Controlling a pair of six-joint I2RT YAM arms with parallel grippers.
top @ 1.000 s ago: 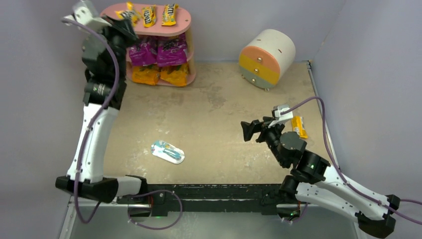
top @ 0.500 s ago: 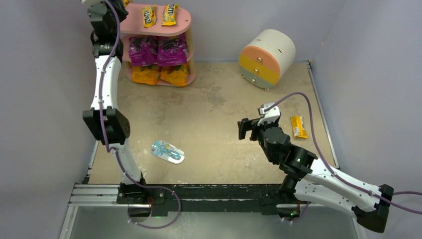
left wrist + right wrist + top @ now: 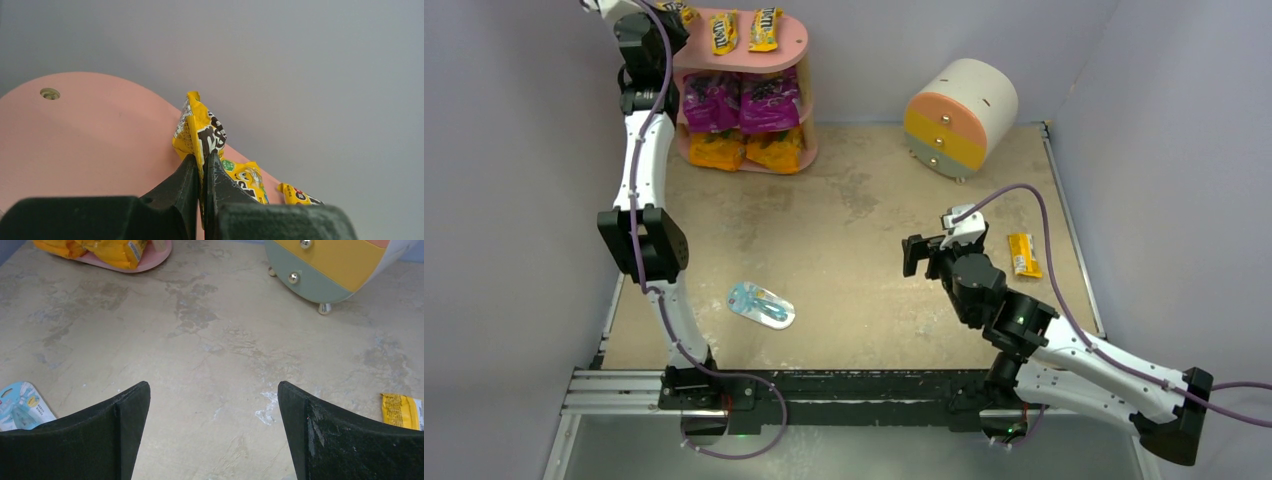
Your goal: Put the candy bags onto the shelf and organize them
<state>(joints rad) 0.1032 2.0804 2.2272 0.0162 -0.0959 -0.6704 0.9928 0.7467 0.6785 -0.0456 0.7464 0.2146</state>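
Note:
My left gripper is shut on a small yellow M&M's candy bag, holding it upright over the left end of the shelf's pink top board. From above, that gripper and bag sit at the shelf's top left corner. Two more M&M's bags lie on the top board. Two purple bags fill the middle tier, two orange-yellow bags the bottom. Another M&M's bag lies on the table right of my open, empty right gripper.
A round cream drum cabinet with coloured drawers stands at the back right. A flat light-blue and white packet lies near the front left. Grey walls close in the table on three sides.
The left arm has moved lower, still holding its M&M's bag at the shelf's top left corner. The right gripper swung slightly left and stayed open.

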